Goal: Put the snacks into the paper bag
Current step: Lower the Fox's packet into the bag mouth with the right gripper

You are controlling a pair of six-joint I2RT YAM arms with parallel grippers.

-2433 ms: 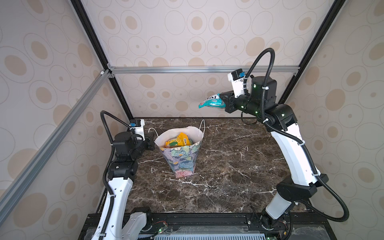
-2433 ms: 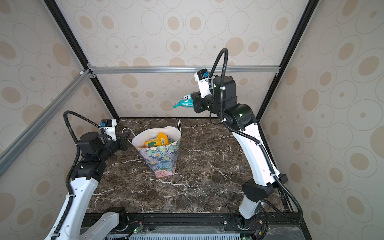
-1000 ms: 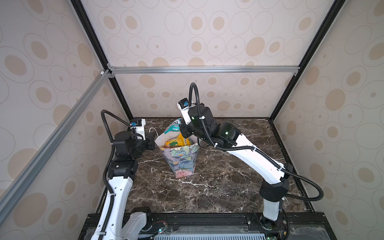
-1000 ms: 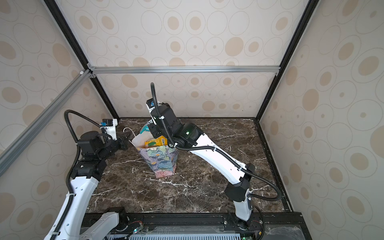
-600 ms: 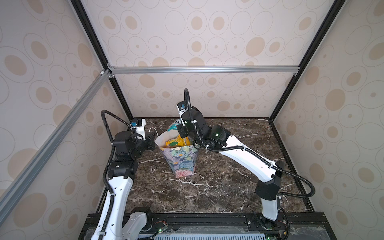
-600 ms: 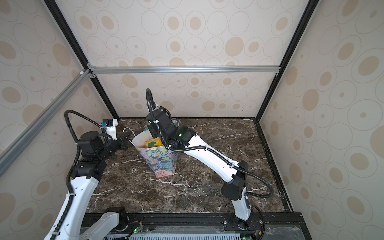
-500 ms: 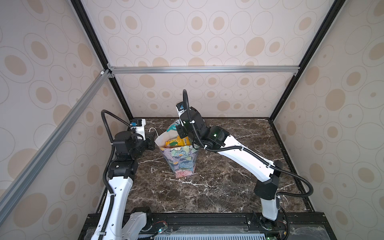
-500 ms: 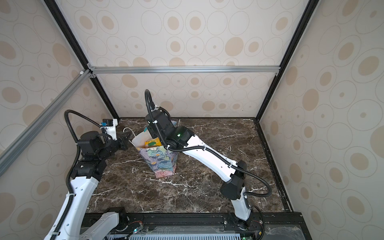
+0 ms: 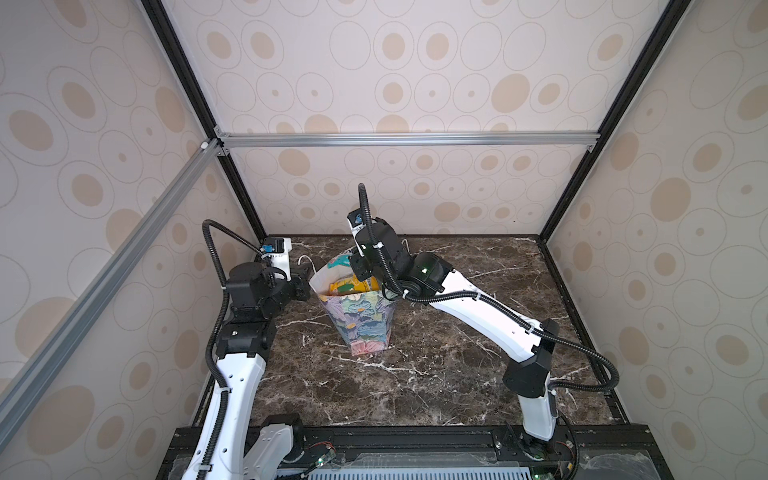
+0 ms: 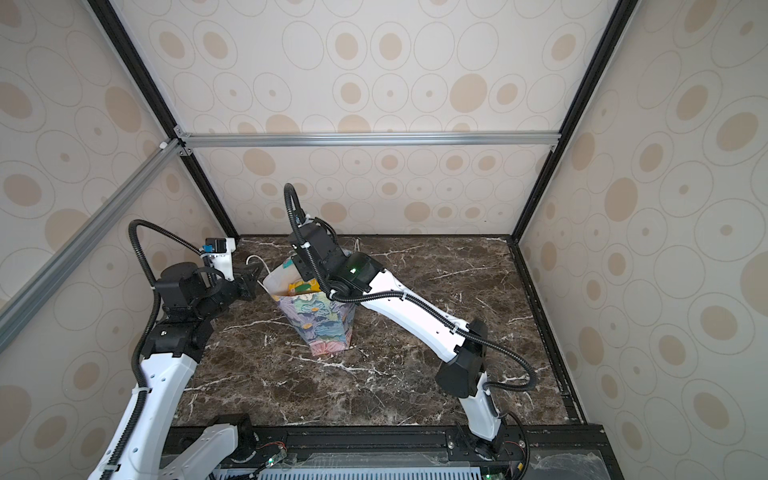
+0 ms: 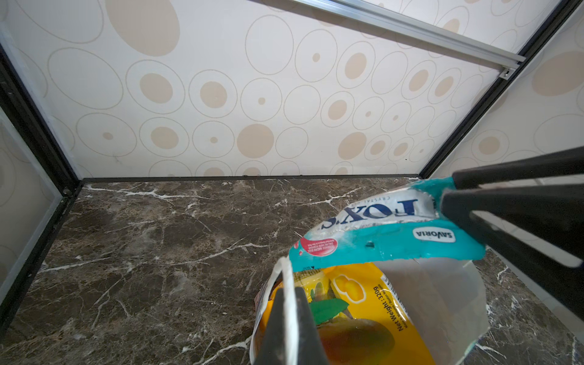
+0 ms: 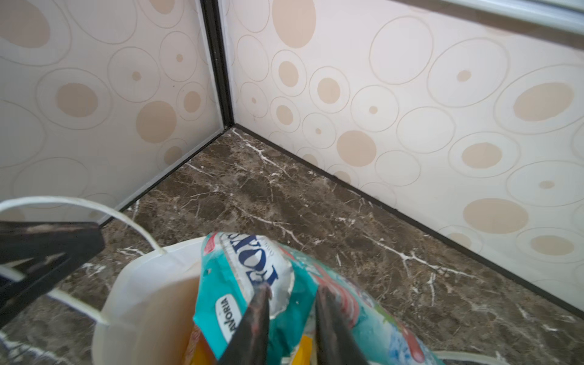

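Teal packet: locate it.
In both top views the teal packet is left of centre, at the mouth of the paper bag, above the yellow packet, at the right gripper.

Both top views looked down from high over the near edge toward the far wall (image 9: pixel 395 195), covering the whole counter (image 9: pixel 436 374). The wrist cameras sat close by the paper bag (image 11: pixel 448 300), left facing the far wall, right facing the far left corner (image 12: pixel 218 79); both shared the teal packet (image 11: pixel 379 240).

My feed looks bright and even from here, soft diffuse light, only faint shadows on the marble table (image 9: pixel 415 374). Some glare on the teal packet (image 11: pixel 379 218). Both top views sharp; the 2 wrist views soften up close.
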